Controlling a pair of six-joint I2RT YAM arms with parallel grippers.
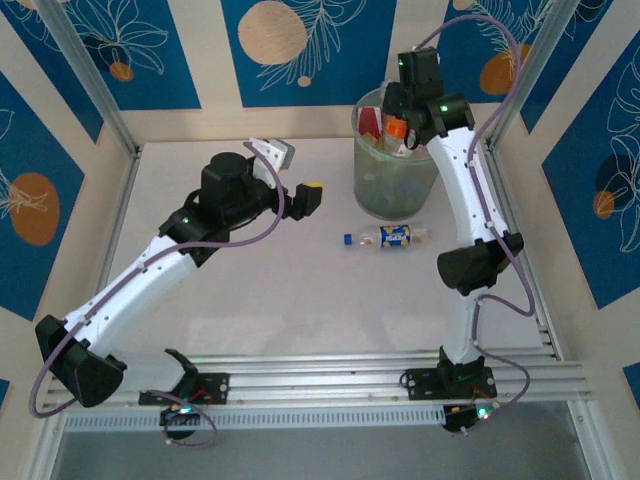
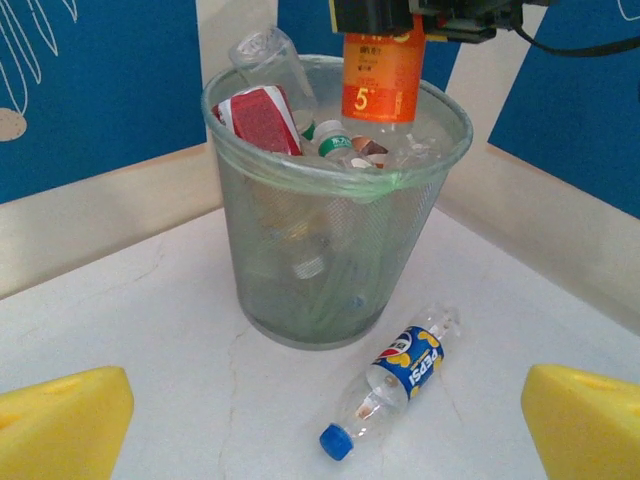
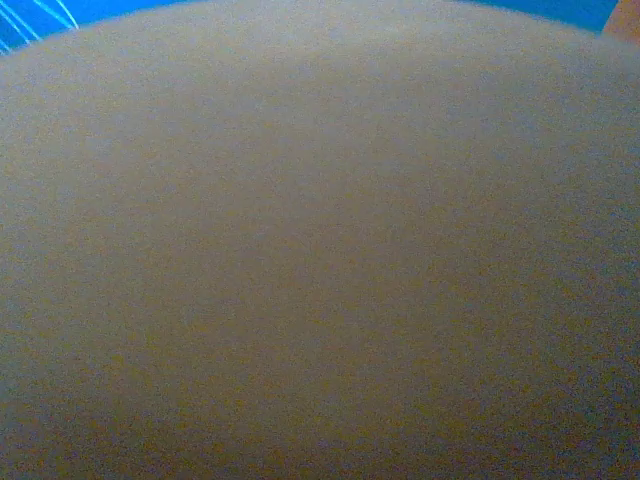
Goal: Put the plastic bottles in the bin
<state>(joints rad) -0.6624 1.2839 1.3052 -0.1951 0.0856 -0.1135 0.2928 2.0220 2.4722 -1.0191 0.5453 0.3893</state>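
Bin (image 2: 300, 250) on white table (image 2: 150, 330), Pepsi bottle (image 2: 405, 365) beside, orange bottle (image 2: 383, 85) above, blue walls (image 2: 100, 90)

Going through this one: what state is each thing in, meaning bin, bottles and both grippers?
Tall round grey metal mesh bin with a green plastic liner: upright, nearly full.
Orange-labelled clear plastic bottle: held upright over the bin.
Blue-labelled clear plastic bottle: lying on the table beside the bin, capped.
Left gripper: open, empty.
Right gripper: shut on the orange-labelled bottle.
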